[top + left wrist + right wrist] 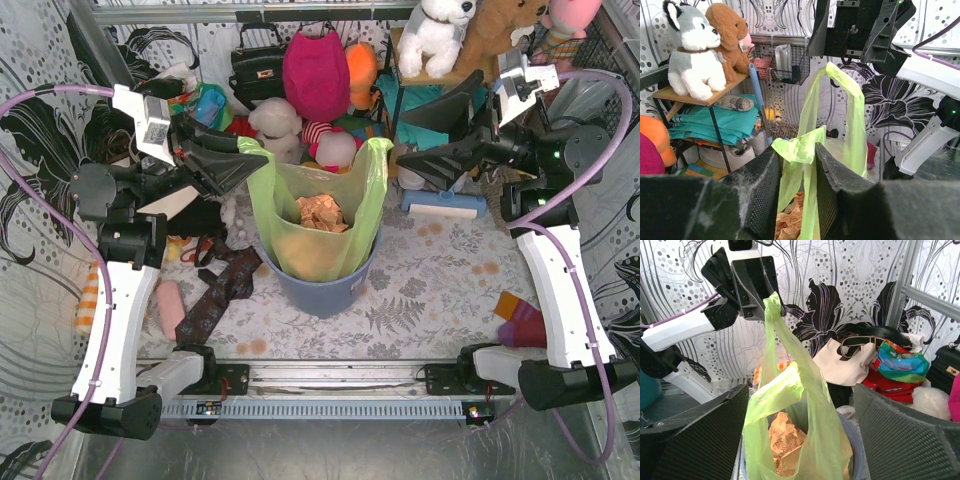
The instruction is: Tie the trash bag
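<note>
- The left gripper [797, 152] has its fingers pressed together on one handle of the trash bag [362, 205] and holds that strip up above the left rim of the bin [322, 290].
- The right gripper [800, 392] is spread wide above the bin's right side. The other handle stands just beyond its fingertips — whether it touches them I cannot tell.
- The bag sits inside the bin, mouth open, with crumpled paper [322, 212] showing within.
- The bin stands on the table [430, 290], between the two arms.
</note>
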You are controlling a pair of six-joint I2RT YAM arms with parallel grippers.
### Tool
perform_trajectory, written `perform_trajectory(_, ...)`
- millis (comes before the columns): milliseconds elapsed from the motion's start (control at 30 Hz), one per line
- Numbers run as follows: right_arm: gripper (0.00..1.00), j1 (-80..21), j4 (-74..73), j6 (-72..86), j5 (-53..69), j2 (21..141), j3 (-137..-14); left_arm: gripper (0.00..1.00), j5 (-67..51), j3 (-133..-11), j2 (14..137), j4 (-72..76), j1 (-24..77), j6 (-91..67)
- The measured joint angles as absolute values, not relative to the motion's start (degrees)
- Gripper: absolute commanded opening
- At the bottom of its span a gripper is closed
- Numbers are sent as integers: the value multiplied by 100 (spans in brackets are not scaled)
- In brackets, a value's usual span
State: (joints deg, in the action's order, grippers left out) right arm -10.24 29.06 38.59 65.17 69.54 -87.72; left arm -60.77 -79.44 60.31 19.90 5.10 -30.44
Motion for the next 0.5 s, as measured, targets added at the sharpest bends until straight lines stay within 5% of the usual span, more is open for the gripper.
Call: perform_trajectory(500, 84, -1953, 2788, 3605, 6331, 7328, -8764, 36, -6112, -7832, 6018, 2449, 508, -3330)
